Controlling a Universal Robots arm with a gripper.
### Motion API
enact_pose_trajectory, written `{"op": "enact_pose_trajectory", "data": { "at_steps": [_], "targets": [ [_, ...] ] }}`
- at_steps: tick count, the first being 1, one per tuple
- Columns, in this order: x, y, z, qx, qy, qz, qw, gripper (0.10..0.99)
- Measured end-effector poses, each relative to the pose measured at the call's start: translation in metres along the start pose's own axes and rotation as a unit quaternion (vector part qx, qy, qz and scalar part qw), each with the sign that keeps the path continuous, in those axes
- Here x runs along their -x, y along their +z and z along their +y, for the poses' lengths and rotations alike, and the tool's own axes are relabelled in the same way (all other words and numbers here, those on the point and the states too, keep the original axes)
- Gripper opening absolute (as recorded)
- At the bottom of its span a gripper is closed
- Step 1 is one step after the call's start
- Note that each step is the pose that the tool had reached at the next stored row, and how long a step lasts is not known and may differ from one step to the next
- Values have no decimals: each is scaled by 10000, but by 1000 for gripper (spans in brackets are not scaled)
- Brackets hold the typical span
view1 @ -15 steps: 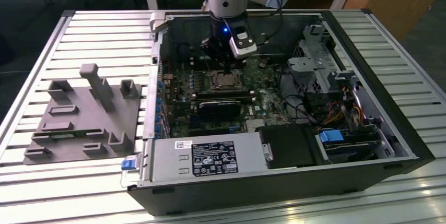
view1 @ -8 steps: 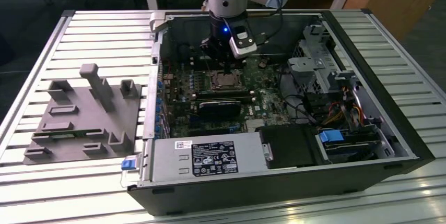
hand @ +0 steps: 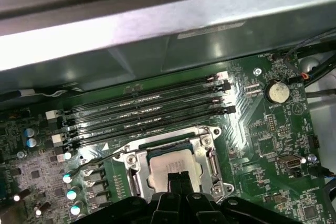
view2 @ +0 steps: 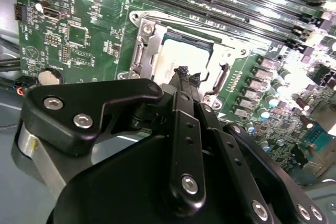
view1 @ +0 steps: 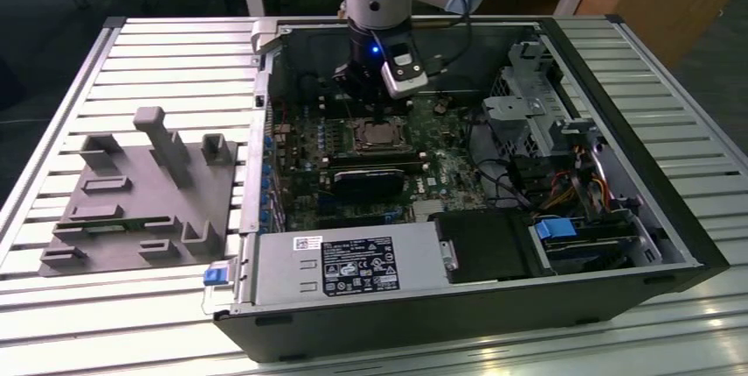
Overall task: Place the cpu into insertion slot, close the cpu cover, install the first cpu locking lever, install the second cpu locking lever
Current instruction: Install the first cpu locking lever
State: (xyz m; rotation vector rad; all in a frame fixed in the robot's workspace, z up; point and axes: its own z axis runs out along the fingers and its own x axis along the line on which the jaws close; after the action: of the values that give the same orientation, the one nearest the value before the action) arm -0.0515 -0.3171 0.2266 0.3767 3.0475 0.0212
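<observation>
The cpu [hand: 169, 163] lies flat in the insertion slot [hand: 211, 157] on the green board; its dull silver top also shows in the second wrist view [view2: 181, 55] and the exterior view [view1: 377, 135]. The silver cpu cover [hand: 137, 164] lies down around it, framing the chip [view2: 149, 43]. A thin metal lever [hand: 98, 159] juts out from one corner of the socket. My gripper [hand: 176, 180] hangs just above the chip's near edge, its black fingertips [view2: 182, 72] pressed together, holding nothing. In the exterior view the gripper [view1: 371, 95] stands over the socket inside the open case.
Long black memory slots [hand: 147, 109] run beside the socket, and the case wall [hand: 157, 19] rises behind them. A coin battery [hand: 277, 92] sits on the board. The power supply [view1: 350, 266], drive cage [view1: 538, 104] and cables crowd the case. A grey fixture [view1: 140, 192] lies outside.
</observation>
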Motion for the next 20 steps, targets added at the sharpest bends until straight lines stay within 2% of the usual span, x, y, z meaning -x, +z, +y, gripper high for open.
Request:
{"op": "enact_pose_trajectory", "data": {
  "at_steps": [4,8,20],
  "targets": [
    [-60,-4,-15,3,0,-2,10000,102],
    [-70,-18,-18,2,0,-3,10000,102],
    [-56,-233,-13,3,0,-4,10000,102]
  ]
}}
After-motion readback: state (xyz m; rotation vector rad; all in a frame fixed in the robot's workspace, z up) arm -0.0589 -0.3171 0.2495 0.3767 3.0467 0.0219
